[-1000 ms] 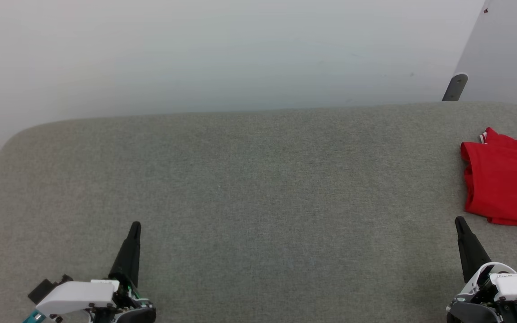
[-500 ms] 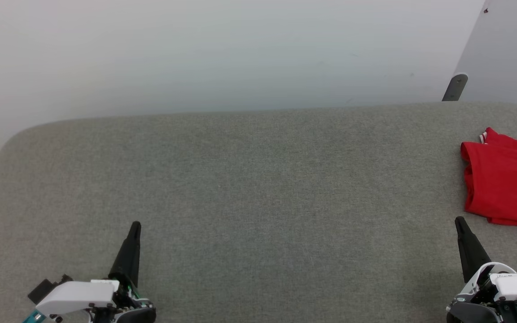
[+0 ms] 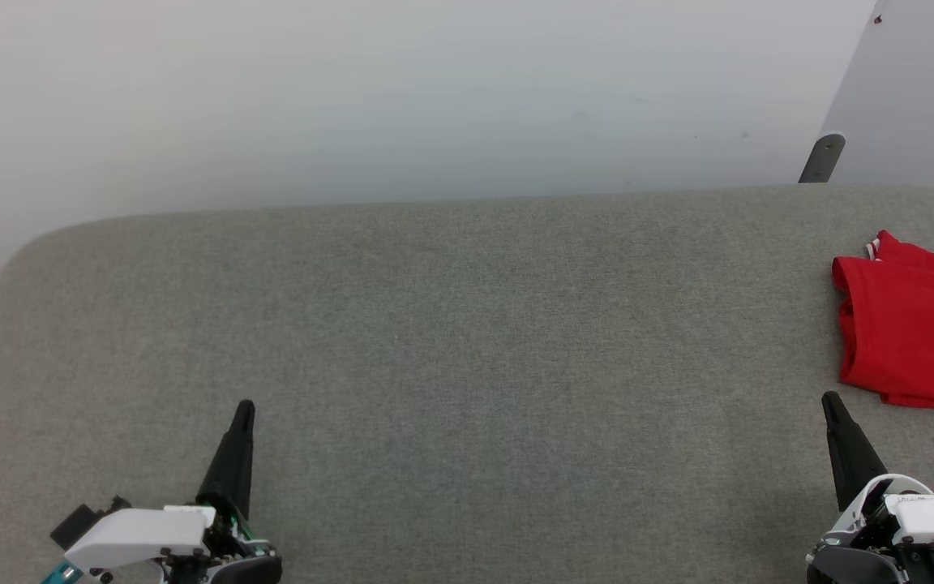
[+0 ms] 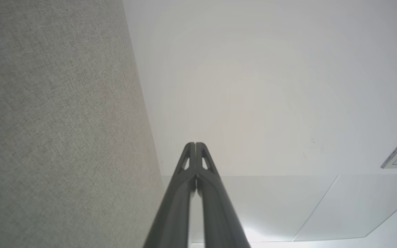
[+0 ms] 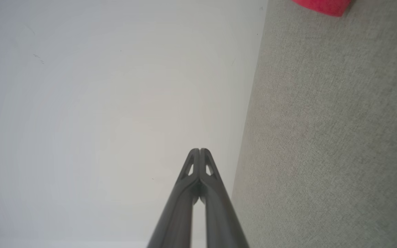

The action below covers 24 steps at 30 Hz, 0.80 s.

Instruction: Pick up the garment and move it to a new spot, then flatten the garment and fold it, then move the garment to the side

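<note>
Nothing has moved since a second ago: both claws and the garment sit just as they did. Left claw (image 3: pixel 245 410) rests at the near left of the tabletop (image 3: pixel 467 324) and right claw (image 3: pixel 830 401) at the near right. Each is pinched fully closed on nothing, with its fingers pointing toward the far wall (image 3: pixel 353 97). This looks like a parked pose, probably because no grasp is needed now. Garment (image 3: pixel 913 332) lies as a compact red slab at the right edge, partly cut off by the view, just beyond the right claw and apart from it. Its stacked edges suggest it is already folded. Lying off to the side, it reads as set aside, the task's last step apparently done.
</note>
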{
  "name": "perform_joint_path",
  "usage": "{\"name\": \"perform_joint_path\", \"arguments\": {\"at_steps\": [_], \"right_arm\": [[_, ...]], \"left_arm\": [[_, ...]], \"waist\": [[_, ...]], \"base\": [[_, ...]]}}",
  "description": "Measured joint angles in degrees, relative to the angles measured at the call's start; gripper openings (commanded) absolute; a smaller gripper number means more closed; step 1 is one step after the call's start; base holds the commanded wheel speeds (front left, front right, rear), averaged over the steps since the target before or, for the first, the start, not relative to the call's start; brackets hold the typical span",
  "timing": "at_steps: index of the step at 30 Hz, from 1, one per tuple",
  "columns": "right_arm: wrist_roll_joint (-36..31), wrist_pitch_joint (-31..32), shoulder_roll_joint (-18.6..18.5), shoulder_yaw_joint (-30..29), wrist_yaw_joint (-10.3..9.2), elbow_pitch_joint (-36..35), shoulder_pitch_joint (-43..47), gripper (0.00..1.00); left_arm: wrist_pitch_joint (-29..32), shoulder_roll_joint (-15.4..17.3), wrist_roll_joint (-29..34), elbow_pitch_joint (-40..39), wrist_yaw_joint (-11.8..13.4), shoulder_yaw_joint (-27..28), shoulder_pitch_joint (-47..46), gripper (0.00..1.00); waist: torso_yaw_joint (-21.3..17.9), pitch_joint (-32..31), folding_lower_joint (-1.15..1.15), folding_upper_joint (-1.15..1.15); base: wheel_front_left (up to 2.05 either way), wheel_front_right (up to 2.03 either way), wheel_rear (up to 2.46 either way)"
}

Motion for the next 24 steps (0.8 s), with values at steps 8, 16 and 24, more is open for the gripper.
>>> {"name": "perform_joint_path", "arguments": {"at_steps": [8, 16, 24], "right_arm": [[0.0, 0.0, 0.0, 0.0, 0.0, 0.0, 0.0, 0.0], [0.0, 0.0, 0.01, 0.0, 0.0, 0.0, 0.0, 0.0], [0.0, 0.0, 0.01, 0.0, 0.0, 0.0, 0.0, 0.0]], "left_arm": [[0.0, 0.0, 0.0, 0.0, 0.0, 0.0, 0.0, 0.0], [0.0, 0.0, 0.0, 0.0, 0.0, 0.0, 0.0, 0.0], [0.0, 0.0, 0.0, 0.0, 0.0, 0.0, 0.0, 0.0]], "waist": [[0.0, 0.0, 0.0, 0.0], [0.0, 0.0, 0.0, 0.0], [0.0, 0.0, 0.0, 0.0]], "base": [[0.0, 0.0, 0.0], [0.0, 0.0, 0.0], [0.0, 0.0, 0.0]]}}
